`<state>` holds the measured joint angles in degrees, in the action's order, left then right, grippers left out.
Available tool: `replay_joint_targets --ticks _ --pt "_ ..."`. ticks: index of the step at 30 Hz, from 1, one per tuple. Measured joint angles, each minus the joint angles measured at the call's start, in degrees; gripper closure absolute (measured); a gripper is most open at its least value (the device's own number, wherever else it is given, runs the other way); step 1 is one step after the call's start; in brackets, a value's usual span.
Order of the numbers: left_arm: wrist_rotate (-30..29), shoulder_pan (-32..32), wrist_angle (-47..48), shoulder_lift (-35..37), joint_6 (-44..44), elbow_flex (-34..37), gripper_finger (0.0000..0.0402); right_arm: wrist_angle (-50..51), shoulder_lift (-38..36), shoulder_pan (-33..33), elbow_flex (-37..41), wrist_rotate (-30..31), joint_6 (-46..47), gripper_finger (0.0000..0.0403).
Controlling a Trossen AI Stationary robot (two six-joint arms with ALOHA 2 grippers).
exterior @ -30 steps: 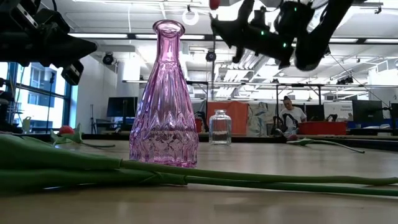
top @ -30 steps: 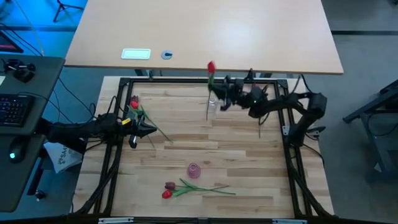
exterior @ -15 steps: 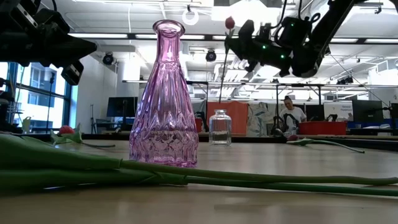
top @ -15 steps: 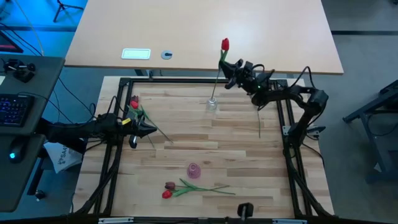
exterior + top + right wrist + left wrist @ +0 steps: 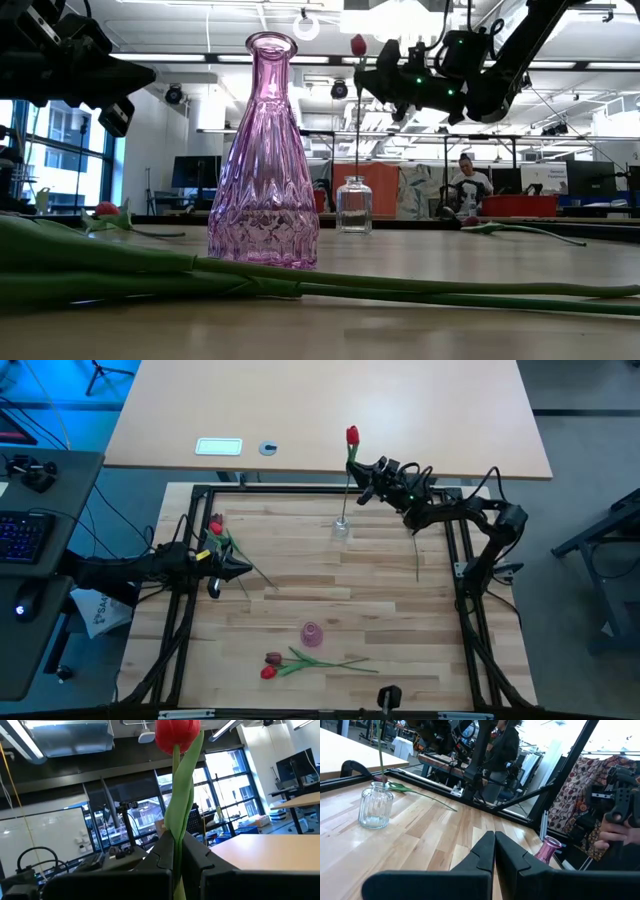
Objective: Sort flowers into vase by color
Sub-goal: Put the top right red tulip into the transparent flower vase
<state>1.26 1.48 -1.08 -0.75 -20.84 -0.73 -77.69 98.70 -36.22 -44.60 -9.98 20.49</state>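
Note:
My right gripper (image 5: 366,482) is shut on a red tulip (image 5: 352,435) above the small clear glass vase (image 5: 342,528), near the table's far edge. The stem (image 5: 357,130) runs down into the vase's mouth (image 5: 380,778). The purple vase (image 5: 312,633) stands toward the near edge, with two tulips (image 5: 272,664) lying beside it. Two more tulips (image 5: 216,530) lie at the left and one (image 5: 418,556) at the right. My left gripper (image 5: 240,568) waits shut at the left, above the table. My right gripper pinches the red tulip's stem (image 5: 176,851) between its two fingers, below the head (image 5: 177,732) and where the leaf (image 5: 183,795) sits. The fingers come level from the table's right, across the stem. The tulip stands nearly upright, its lower end in the clear vase (image 5: 353,205).
A black frame (image 5: 300,489) rims the wooden table. The purple vase (image 5: 265,160) stands tall in the low view, with green stems (image 5: 300,285) lying before it. A person (image 5: 620,827) shows beyond the table's edge.
My right gripper has moved toward the far edge and come down, keeping the red tulip nearly upright. The tulip's head has dropped lower and its stem now lines up with the clear vase's mouth.

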Motion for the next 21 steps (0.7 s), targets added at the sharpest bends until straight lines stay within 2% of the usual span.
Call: replay_joint_targets --ticks 5,12,17,21 --pt "0.00 0.00 0.00 0.01 0.00 0.02 0.0401 0.90 0.00 0.88 0.00 -1.21 -0.07 0.0402" --pt "0.02 0.00 0.00 0.01 0.00 0.02 0.0401 0.90 0.00 2.11 0.00 -7.14 0.05 0.0388" --pt "0.00 0.00 0.00 0.01 0.00 0.00 0.0402 2.75 0.00 2.90 0.00 -7.45 3.16 0.0372" --pt "0.01 0.00 0.00 0.01 0.00 0.00 0.0402 8.63 -0.87 2.90 0.02 -7.43 6.06 0.0349"
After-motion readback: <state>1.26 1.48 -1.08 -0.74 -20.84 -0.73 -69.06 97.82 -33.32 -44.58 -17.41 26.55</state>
